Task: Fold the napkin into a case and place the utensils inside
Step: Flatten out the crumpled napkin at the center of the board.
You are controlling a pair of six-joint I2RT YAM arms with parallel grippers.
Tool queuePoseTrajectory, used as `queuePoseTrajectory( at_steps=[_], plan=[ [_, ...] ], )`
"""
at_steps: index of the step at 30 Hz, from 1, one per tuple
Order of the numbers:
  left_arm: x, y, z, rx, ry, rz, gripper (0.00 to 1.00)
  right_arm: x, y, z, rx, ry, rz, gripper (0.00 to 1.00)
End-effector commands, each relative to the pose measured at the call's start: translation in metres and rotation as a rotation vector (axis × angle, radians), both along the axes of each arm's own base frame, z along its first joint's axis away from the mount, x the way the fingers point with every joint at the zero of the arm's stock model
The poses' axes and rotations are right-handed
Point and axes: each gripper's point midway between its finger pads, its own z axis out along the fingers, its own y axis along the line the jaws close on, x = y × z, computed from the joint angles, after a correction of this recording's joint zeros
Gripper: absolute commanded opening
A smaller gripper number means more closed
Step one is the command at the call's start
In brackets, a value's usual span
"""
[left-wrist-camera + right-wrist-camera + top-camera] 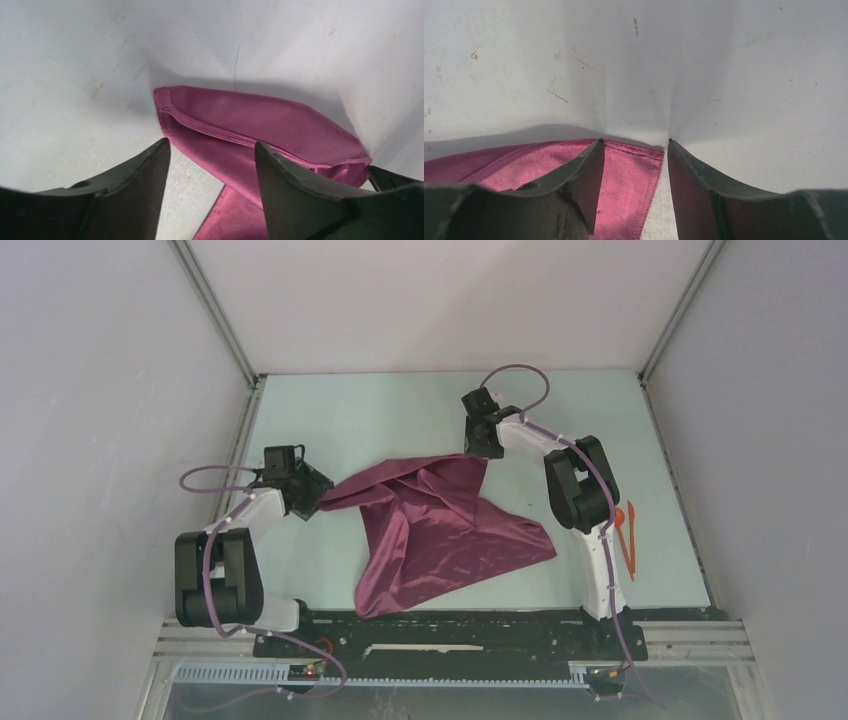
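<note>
Guessing at the spreading-out step here, nowhere near a case yet. Seeing the napkin (pixel 440 530) rumpled and partly doubled over mid table (pixel 350 410), with one corner at the left fingers (pixel 135 185) and the far corner at the right fingers (pixel 709 190). Holding nothing on either side: left fingers spread wide with the hemmed corner just ahead and cloth running down through the gap, right fingers wide too with the corner lying flat between them and tucked a bit under one. Probably calls for closing on both corners and pulling apart to get a flat square, then folding into a strip. Leaves the utensils (pixel 626 532) for later, parked on the table beside the right arm, well apart from the cloth. Spotting no brand, label or writing anywhere, just plain maroon
</note>
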Motion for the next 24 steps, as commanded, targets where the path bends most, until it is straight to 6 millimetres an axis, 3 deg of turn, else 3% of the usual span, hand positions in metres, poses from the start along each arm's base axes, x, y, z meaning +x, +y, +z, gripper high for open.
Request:
queuePoseTrajectory(
  at_steps=[1,6,7,11,15,18,22,24],
  plan=[
    [0.014,0.003,-0.002,-0.007,-0.018,0.015,0.67,-0.023,-0.015,-0.007,-0.083,0.054,-0.02,0.6],
    [0.016,0.007,-0.009,0.007,-0.002,0.023,0.64,-0.022,-0.012,0.009,-0.064,0.03,0.003,0.69],
    [0.017,0.008,-0.01,0.011,-0.002,0.023,0.6,-0.022,-0.012,0.01,-0.062,0.028,0.001,0.69],
    [0.025,0.007,-0.012,-0.001,-0.003,0.022,0.47,-0.028,-0.016,0.001,-0.054,0.06,-0.029,0.69],
    [0.027,0.006,-0.012,-0.003,-0.009,0.019,0.41,-0.033,-0.01,-0.011,-0.015,0.098,-0.038,0.66],
    [0.027,0.005,-0.012,-0.007,-0.009,0.015,0.35,-0.036,-0.006,-0.02,0.004,0.128,-0.047,0.57],
    [0.032,0.007,-0.007,0.002,-0.023,0.013,0.24,-0.038,-0.004,-0.031,0.033,0.151,-0.055,0.3],
    [0.036,0.007,0.001,0.006,-0.044,0.011,0.08,-0.037,-0.007,-0.028,0.03,0.126,-0.064,0.17]
  ],
)
